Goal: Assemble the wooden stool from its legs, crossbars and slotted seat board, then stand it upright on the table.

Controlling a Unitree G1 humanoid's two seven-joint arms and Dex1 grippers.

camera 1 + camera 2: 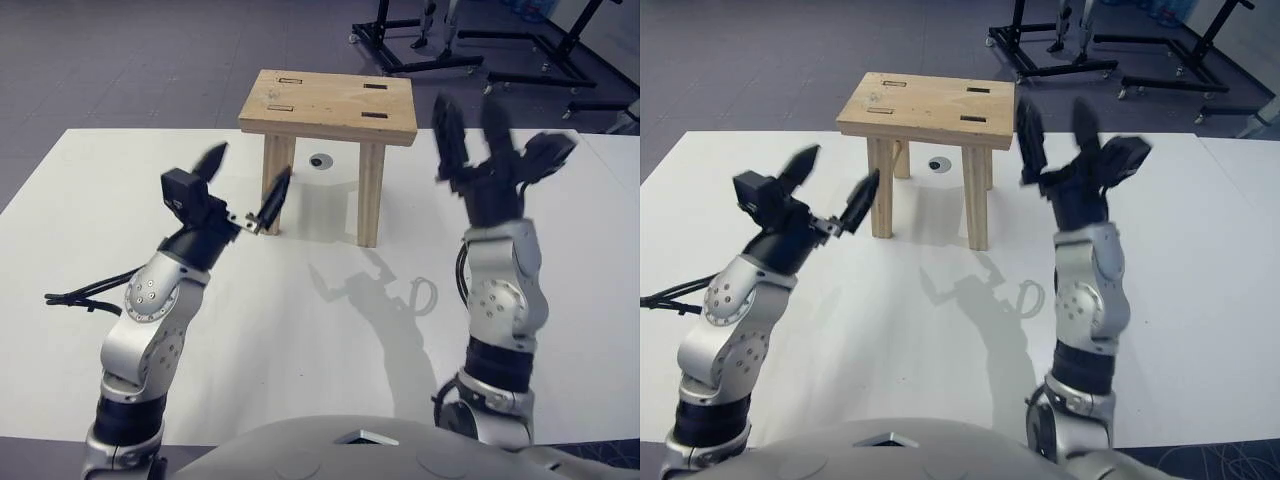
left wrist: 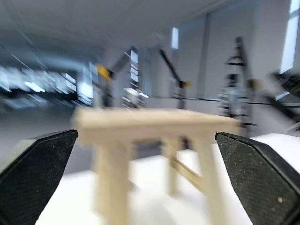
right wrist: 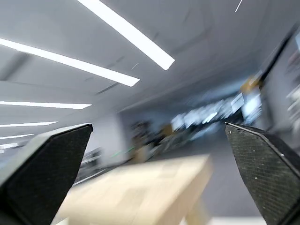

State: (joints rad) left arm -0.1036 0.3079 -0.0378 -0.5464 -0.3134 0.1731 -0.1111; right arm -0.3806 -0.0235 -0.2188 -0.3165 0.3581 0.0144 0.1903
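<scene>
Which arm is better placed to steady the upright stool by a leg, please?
Left, probably: the left tool, open, sits at about seat height in front of a near leg of the stool, while the right tool is raised beside the seat.

The stool (image 1: 330, 105) is pale natural wood with dark slots; the table (image 1: 280, 360) is white; the left gripper (image 1: 255, 162) and right gripper (image 1: 467, 108) are black.

Stool (image 1: 330, 108) upright at the table's (image 1: 120, 200) far middle, left gripper (image 1: 243, 185) before its left legs, right gripper (image 1: 470, 128) raised at its right
</scene>
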